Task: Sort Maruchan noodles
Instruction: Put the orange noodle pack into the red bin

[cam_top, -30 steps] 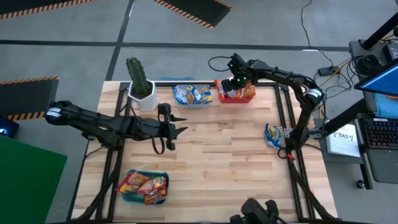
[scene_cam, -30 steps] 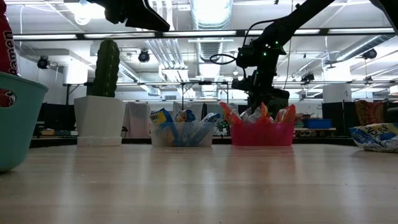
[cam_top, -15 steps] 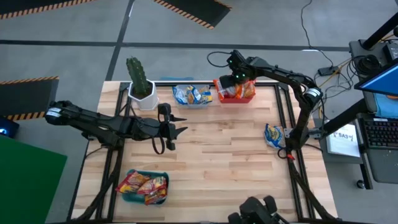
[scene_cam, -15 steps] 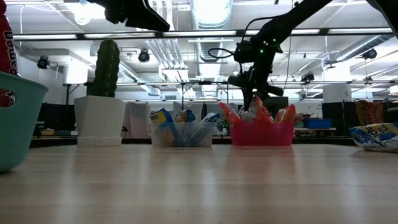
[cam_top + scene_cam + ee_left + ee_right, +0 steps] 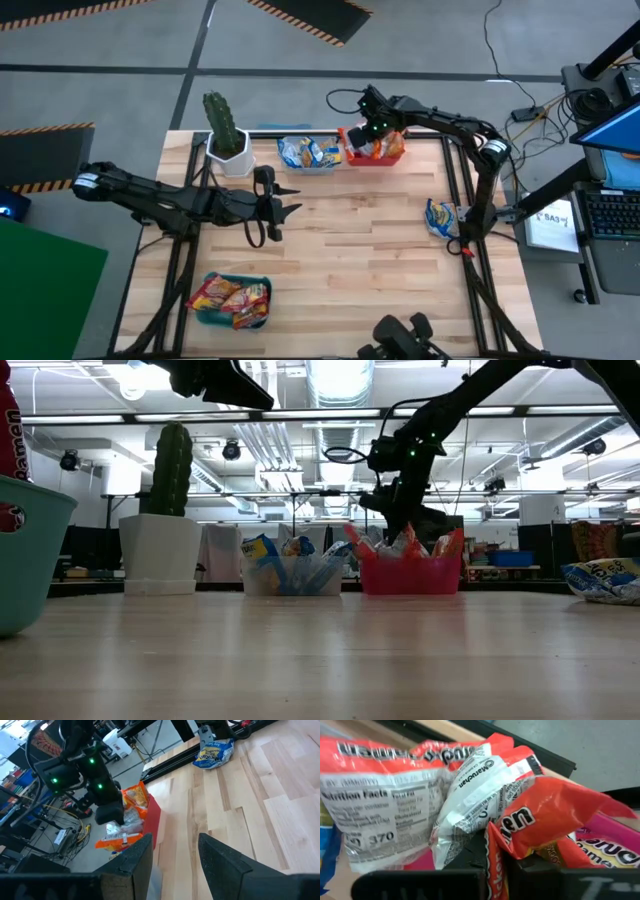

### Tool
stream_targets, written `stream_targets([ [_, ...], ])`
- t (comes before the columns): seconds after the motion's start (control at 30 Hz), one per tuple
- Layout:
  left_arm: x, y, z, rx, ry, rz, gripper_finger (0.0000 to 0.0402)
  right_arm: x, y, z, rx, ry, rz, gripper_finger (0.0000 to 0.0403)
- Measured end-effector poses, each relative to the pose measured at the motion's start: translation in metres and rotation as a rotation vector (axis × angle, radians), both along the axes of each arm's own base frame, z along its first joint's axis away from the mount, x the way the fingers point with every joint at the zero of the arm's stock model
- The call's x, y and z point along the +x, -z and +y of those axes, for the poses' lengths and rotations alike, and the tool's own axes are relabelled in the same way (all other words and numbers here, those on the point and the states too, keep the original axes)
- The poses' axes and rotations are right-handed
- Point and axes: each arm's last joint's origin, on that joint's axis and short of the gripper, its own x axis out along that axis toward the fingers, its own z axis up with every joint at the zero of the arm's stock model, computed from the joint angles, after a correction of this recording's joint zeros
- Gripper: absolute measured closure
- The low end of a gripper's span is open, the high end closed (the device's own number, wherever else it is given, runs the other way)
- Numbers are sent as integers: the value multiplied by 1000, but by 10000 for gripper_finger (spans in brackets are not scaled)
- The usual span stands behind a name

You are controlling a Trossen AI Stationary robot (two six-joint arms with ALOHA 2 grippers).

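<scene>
Your right gripper sits at the upper centre of the overhead frame, down in the red bin, its fingers closed on an orange noodle packet among the others there (its wrist camera shows the packet pinched between the dark fingertips).

The next loose packet, a blue-and-white one, lies at the right edge of the table, below the red bin in the frame and well apart from it. Its long axis runs roughly up and down the frame. The right arm is clearly nearer to it.

Your left gripper hangs left of centre over bare wood, fingers apart and holding nothing.

Count: three bins, red, clear and teal, each holding several packets, too overlapped to count. One loose packet. One potted cactus at upper left.
</scene>
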Motion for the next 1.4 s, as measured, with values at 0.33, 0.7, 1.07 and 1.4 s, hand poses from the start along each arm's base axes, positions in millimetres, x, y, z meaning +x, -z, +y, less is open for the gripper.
stream_targets([
  [0.33,0,0,0,-1,0,-5,260,2,11,2,35,-24,47,389],
  [0.7,0,1,0,1,7,13,260,-5,-6,7,22,-44,45,349],
  [1.07,-7,5,-3,-30,164,36,261,0,-32,3,-34,-48,-12,304],
  [1.4,-23,2,0,-16,174,-42,261,8,-19,-3,-37,-81,10,370],
])
